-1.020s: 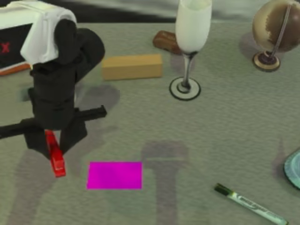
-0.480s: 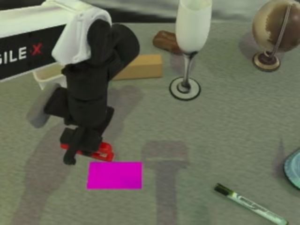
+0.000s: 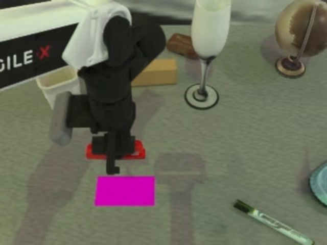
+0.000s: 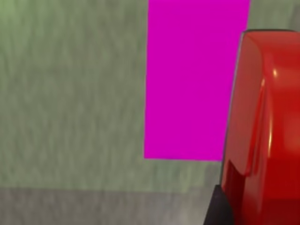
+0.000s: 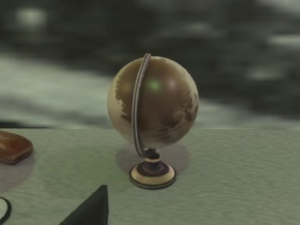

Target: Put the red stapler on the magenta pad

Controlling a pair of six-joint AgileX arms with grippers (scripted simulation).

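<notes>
My left gripper (image 3: pixel 113 152) is shut on the red stapler (image 3: pixel 137 151), which lies crosswise in the jaws just behind the far edge of the magenta pad (image 3: pixel 124 191). The arm covers the stapler's middle, so only its two red ends show. In the left wrist view the glossy stapler (image 4: pixel 267 131) fills one side, a dark finger (image 4: pixel 216 211) sits against it, and the pad (image 4: pixel 194 79) lies beyond it. My right arm is outside the top view. Its wrist view shows a single dark fingertip (image 5: pixel 96 208) with the globe and part of the brown loaf beyond it.
A tan block (image 3: pixel 156 71) and a white tub (image 3: pixel 59 87) sit behind the left arm. A tall white glass (image 3: pixel 207 46), a brown loaf (image 3: pixel 180 45) and a globe (image 3: pixel 301 35) stand at the back. A marker (image 3: pixel 273 223) and a plate rim (image 3: pixel 319 184) lie at the right.
My left arm has swung right with the stapler. The stapler has turned from lengthwise to crosswise and now sits just behind the pad rather than left of it.
</notes>
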